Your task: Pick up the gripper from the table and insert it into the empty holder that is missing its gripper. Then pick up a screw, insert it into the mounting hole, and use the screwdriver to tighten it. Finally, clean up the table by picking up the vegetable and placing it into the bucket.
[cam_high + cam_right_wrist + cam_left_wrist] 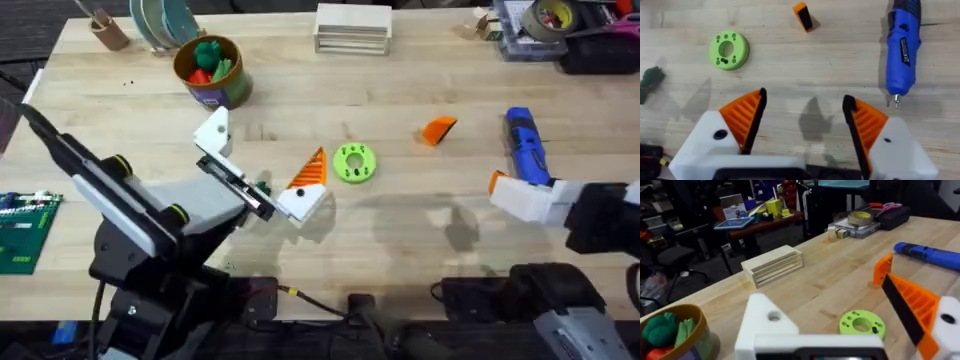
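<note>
R wrist view: right pincer [805,125] open, vegetable [650,81] visible; left pincer [262,165] open overhead.

The left gripper [258,163] has white plastic fingers, one with an orange ribbed pad [912,305], one bare with a round screw hole [773,315]; the right gripper [802,122] has white fingers with two orange ribbed pads; both arms are black.

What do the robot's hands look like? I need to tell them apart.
Left hand: white angular fingers, with an orange ribbed pad on one finger; the other is bare white with a screw hole. Right hand: white fingers, both with orange ribbed pads. Arms are black.
</note>
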Controlling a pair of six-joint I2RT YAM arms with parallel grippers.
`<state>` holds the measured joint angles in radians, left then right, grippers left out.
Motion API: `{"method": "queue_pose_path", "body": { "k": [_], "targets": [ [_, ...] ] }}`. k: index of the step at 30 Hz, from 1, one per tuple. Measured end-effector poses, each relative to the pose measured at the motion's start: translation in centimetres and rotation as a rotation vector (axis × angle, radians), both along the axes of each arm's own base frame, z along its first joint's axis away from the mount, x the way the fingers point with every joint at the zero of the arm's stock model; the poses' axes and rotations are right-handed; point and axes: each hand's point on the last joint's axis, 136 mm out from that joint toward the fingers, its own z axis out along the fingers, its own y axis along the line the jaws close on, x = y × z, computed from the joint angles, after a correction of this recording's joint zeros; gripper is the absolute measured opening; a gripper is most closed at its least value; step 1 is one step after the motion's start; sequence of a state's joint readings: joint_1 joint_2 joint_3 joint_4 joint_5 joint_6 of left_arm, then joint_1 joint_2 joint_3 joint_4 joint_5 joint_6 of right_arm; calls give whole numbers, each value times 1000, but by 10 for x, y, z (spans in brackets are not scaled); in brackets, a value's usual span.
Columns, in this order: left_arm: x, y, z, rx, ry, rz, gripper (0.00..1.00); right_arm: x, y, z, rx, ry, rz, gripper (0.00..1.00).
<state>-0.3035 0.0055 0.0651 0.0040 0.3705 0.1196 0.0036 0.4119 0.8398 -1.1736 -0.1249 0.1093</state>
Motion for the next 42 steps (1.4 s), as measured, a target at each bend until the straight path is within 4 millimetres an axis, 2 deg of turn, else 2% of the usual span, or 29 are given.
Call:
{"method": "queue_pose_path", "body": {
  "k": [3, 7, 8, 16, 36, 42],
  "targets": [
    [-1, -3, -8, 5, 13, -21, 993, 0, 0, 0, 0, 0, 0, 991],
    [-6, -13, -40, 33, 108, -91, 993, 0, 0, 0, 0, 0, 0, 991],
    [-8, -15, -41, 34, 114, -106, 993, 0, 0, 0, 0, 0, 0, 991],
    [-15, -21, -40, 32, 110, -160, 993, 0, 0, 0, 0, 0, 0, 992],
    [-16, -22, -40, 33, 111, -166, 992, 0, 0, 0, 0, 0, 0, 992],
    [-16, -22, -40, 32, 110, -166, 993, 1, -7, -1, -34, 0, -24, 991]
  ]
}}
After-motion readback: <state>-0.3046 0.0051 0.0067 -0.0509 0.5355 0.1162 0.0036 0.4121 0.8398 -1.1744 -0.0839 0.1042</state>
